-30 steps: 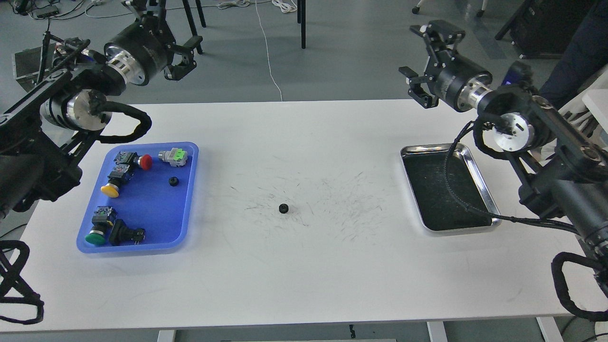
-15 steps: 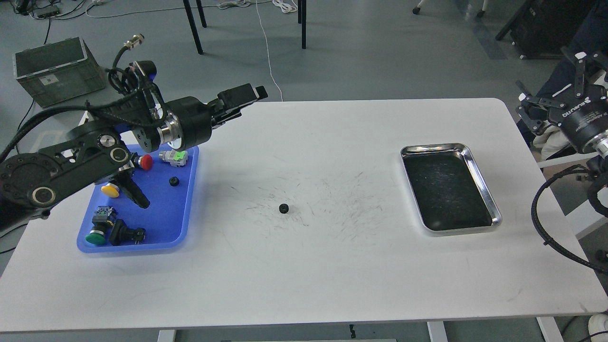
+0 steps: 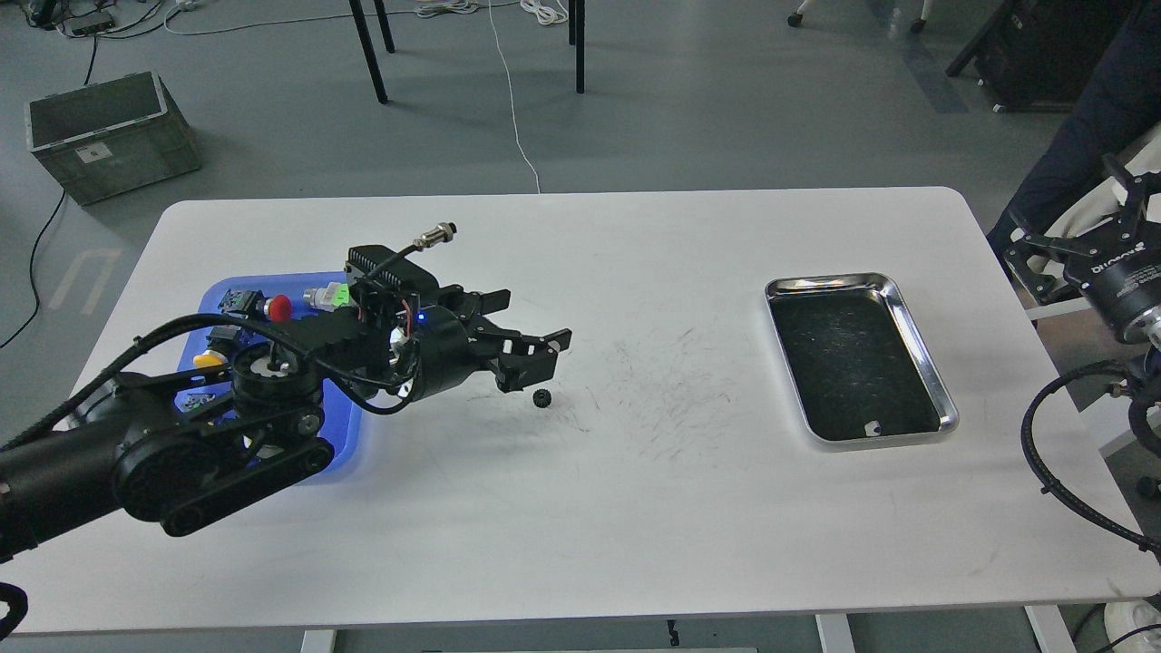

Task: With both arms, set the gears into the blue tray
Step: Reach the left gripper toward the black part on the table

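The left gripper point(image 3: 526, 349) is over the middle of the white table point(image 3: 580, 508), with its two black fingers spread wide and nothing between them. The lower finger point(image 3: 524, 370) ends above and a little to the right of a small black gear point(image 3: 542, 396). The gear lies flat on the table among thin dark scratch marks, and I cannot tell if the finger touches it.

Behind the gripper, the left arm point(image 3: 218, 435) goes back to the lower left edge and covers most of the blue tray point(image 3: 213, 299). In the part of the tray that shows, there is a red button point(image 3: 278, 308), a switch with a green cap point(image 3: 328, 296) and a little of a yellow button point(image 3: 209, 360).

The right gripper point(image 3: 1079, 240) is far off, past the right edge of the table, and its fingers seem open, holding nothing. Between it and the gear lies a steel tray point(image 3: 916, 317) with a dark inside. On the floor behind the table stands a grey crate point(image 3: 109, 136).
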`<state>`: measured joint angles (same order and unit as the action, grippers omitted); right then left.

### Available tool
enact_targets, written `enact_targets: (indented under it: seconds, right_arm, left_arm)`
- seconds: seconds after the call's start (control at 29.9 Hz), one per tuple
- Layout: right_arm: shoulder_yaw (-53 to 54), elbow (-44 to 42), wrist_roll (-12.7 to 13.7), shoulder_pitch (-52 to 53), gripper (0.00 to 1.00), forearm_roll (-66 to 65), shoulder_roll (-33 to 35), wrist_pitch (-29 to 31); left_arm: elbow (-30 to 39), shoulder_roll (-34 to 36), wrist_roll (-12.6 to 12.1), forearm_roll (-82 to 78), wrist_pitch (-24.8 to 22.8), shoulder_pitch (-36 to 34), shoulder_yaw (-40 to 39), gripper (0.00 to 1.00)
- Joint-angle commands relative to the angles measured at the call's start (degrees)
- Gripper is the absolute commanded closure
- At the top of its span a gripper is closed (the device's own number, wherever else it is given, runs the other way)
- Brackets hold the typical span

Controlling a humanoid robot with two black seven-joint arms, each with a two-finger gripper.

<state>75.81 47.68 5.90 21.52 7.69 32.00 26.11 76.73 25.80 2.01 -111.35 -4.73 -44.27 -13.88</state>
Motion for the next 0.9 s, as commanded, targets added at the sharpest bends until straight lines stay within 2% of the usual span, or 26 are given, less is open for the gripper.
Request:
enact_targets:
  seconds: [0.0,0.27,0.4,0.67,0.8,0.87]
  right_arm:
    - [0.0,-0.2,0.0,-0.1,0.02,0.0,0.0,-0.1]
    - [-0.1,-0.7,0.0,-0.1,0.02,0.0,0.0,-0.1]
    - [-0.1,-0.7,0.0,-0.1,0.02,0.0,0.0,-0.1]
    - [0.1,-0.5,-0.1,0.1,0.02,0.0,0.0,-0.1]
    - [0.1,-0.5,-0.1,0.1,0.02,0.0,0.0,-0.1]
    - [0.1,-0.5,-0.1,0.1,0.02,0.0,0.0,-0.1]
  left_arm:
    - [-0.4,-2.8,-0.2,-7.9,0.1,2.2,0.3,0.02]
    - [-10.8,-9.7,-0.2,-13.7,2.4,4.3,0.5,0.04]
    - [-13.8,-11.0,-0.2,-13.7,2.5,4.3,0.5,0.06]
    - [-17.0,-11.1,-0.1,-13.7,2.9,4.3,1.3,0.2]
    - [-18.1,-11.0,0.1,-13.7,3.4,4.8,1.3,0.32]
    - [-18.1,-10.9,0.1,-13.7,3.4,5.3,1.3,0.44]
